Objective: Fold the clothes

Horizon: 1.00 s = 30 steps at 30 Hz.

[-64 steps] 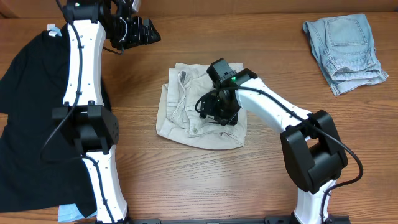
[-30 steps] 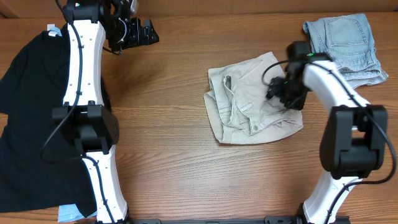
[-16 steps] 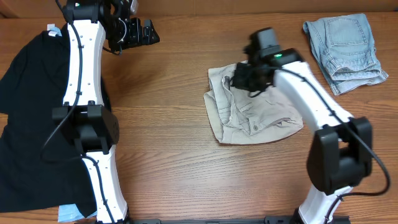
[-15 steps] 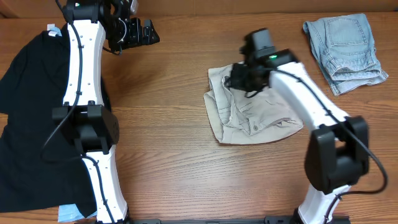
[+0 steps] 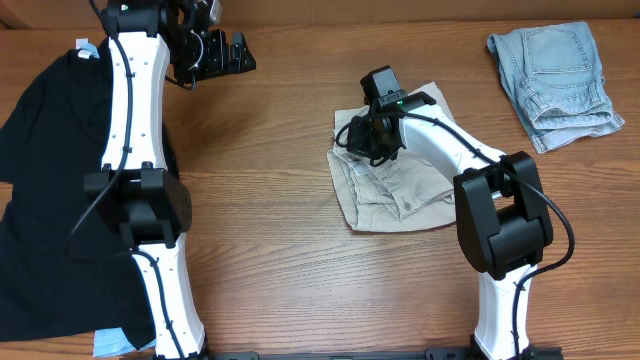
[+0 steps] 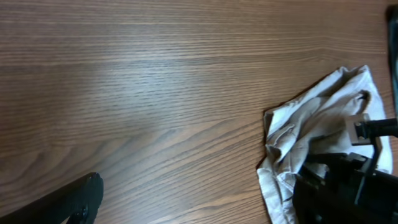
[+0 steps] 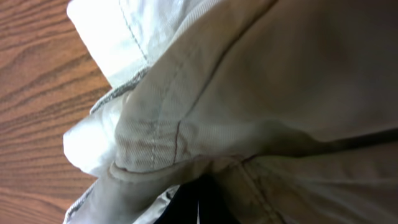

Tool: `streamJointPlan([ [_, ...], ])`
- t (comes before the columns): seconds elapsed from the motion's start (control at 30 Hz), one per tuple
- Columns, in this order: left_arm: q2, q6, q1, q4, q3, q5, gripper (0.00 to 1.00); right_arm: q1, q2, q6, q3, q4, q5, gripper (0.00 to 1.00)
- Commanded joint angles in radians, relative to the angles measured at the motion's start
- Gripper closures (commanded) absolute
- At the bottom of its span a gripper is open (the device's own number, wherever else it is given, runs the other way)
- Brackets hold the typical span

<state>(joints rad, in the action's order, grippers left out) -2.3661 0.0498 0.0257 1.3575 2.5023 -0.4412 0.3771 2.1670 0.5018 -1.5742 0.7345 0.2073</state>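
Observation:
The cream-beige shorts (image 5: 405, 185) lie crumpled in the middle of the table, and show at the right in the left wrist view (image 6: 314, 118). My right gripper (image 5: 366, 140) is down on their upper left corner. In the right wrist view its dark fingers (image 7: 199, 205) are pressed together, with a bunched seam of the shorts (image 7: 186, 130) at their tips. My left gripper (image 5: 226, 50) hangs open over bare wood at the back left, apart from all the clothes. The black top (image 5: 40, 190) is spread at the far left. The light-blue denim shorts (image 5: 555, 70) lie at the back right.
The left arm's white links (image 5: 135, 150) stand along the black top's right edge. Bare wood (image 5: 270, 250) lies between the black top and the beige shorts. A bit of light-blue cloth (image 5: 110, 343) peeks out at the front left.
My right gripper swung from the right side of the beige shorts to their upper left corner and shut there. The shorts had earlier slid right. The left arm stayed still.

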Motion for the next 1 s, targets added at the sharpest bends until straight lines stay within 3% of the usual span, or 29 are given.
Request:
streamJointPlan([
  [0.0, -0.001, -0.010, -0.010, 0.003, 0.019, 0.034, 0.01, 0.013, 0.013, -0.042, -0.024, 0.049, 0.112, 0.95],
  [0.23, -0.001, -0.028, -0.008, 0.000, 0.019, 0.058, 0.01, -0.030, -0.200, -0.092, -0.092, 0.389, 0.052, 0.64],
  [0.4, -0.001, -0.027, -0.008, 0.000, 0.019, 0.079, 0.01, -0.044, -0.233, -0.086, -0.072, 0.580, -0.015, 0.50],
  [0.8, -0.001, -0.027, -0.008, 0.004, 0.019, 0.079, 0.01, -0.078, -0.233, -0.041, 0.298, 0.365, -0.023, 0.46],
  [0.97, -0.001, -0.027, -0.008, 0.004, 0.019, 0.079, 0.00, -0.140, -0.233, 0.031, 0.401, 0.268, -0.135, 0.44],
])
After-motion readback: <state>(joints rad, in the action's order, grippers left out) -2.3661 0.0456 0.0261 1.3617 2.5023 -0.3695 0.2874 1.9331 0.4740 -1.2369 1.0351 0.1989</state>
